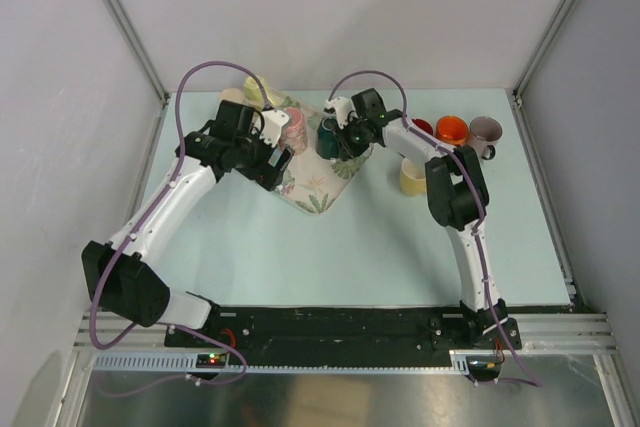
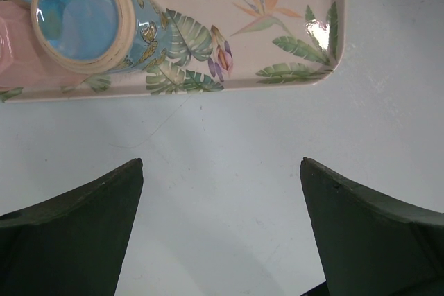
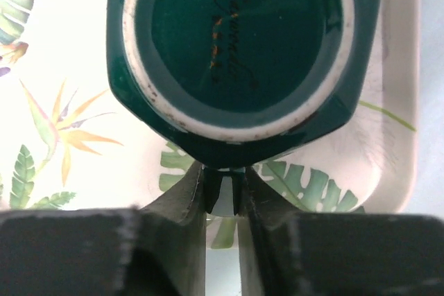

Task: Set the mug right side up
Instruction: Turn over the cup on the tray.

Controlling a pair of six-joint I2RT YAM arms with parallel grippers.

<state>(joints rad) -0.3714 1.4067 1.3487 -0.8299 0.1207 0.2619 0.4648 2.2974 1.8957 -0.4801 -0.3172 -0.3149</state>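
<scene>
A dark green mug (image 3: 236, 39) stands upside down on the floral tray (image 3: 62, 46), its glazed base with a maker's mark facing up. My right gripper (image 3: 223, 178) is shut on the mug's handle, which shows as a thin dark strip between the fingers. In the top view the green mug (image 1: 326, 137) sits at the tray's (image 1: 315, 192) right side, with the right gripper (image 1: 345, 137) against it. My left gripper (image 2: 222, 164) is open over bare table just off the tray's (image 2: 291, 67) edge, holding nothing. It hangs by the tray's left side, the left gripper (image 1: 275, 162) in the top view.
A blue mug (image 2: 83, 19) with a cream foot ring stands upside down on the tray, beside a pink mug (image 1: 293, 129). Right of the tray stand a red mug (image 1: 422, 128), an orange mug (image 1: 451, 130), a grey mug (image 1: 485, 133) and a cream mug (image 1: 412, 178).
</scene>
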